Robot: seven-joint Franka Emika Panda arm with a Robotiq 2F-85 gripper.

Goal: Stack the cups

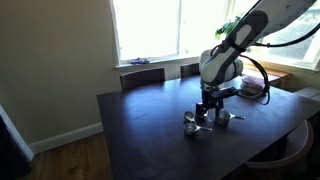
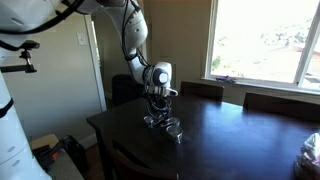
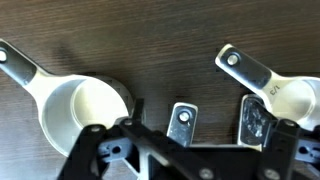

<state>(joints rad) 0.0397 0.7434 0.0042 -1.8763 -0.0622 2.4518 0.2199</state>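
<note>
A dark wooden table [image 1: 140,135] stands beside a bright window [image 1: 150,25]. A white robot arm [image 1: 232,50] reaches down over it. Its gripper [image 3: 193,110] hangs low above the tabletop, jaws spread wide and clamping nothing. In the wrist view, the largest cup [image 3: 85,108] lies toward the picture's left side, just outside one jaw. A smaller cup [image 3: 292,98] lies at the right, beyond the other jaw. Between the jaws sits a handle end [image 3: 181,122], seemingly the third cup's; its bowl is hidden.
</note>
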